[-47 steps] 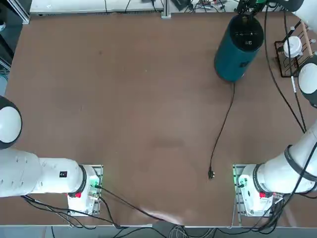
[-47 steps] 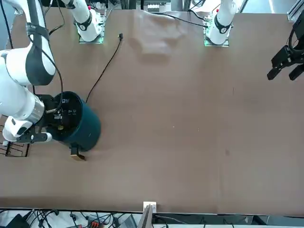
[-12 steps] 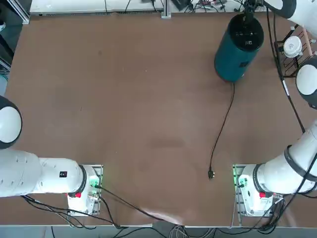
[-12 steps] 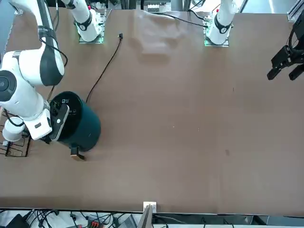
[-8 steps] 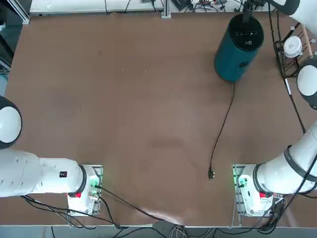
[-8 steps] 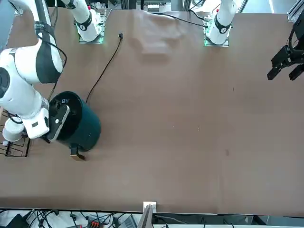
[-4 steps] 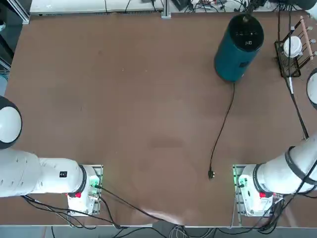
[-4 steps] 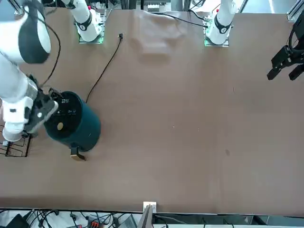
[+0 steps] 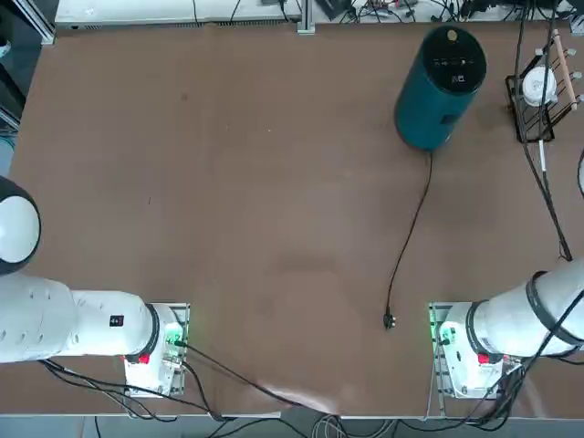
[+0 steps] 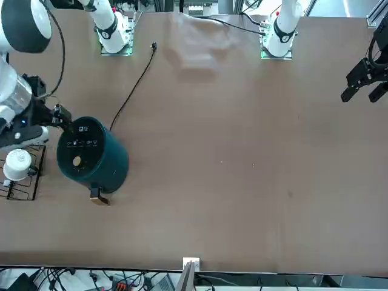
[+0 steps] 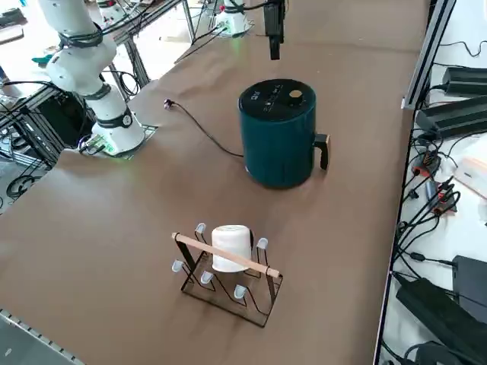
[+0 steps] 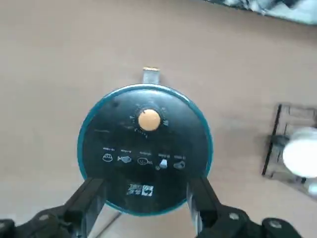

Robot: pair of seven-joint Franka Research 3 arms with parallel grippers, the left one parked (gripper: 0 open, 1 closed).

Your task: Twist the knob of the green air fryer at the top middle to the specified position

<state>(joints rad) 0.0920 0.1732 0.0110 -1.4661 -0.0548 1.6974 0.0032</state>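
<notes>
Brown tabletop lies below our right gripper (image 12: 143, 208), whose fingers stand apart, holding nothing. Beneath it stands the green air fryer (image 12: 144, 148), looking heavy and steady; we would pinch the small, smooth knob (image 12: 149, 119) by its edge, likely slippery

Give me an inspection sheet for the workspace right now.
Surface: brown table, bare in the middle.
Job's things: green air fryer upright at the far edge; knob uncovered on its black top.
Clutter: wire rack holding a white cup, beside the air fryer.
Grippers: right gripper open, raised above the air fryer, touching nothing.
Cables: power cord runs from the air fryer, plug loose on the table.
Surroundings: cables and equipment along the table's edges.
</notes>
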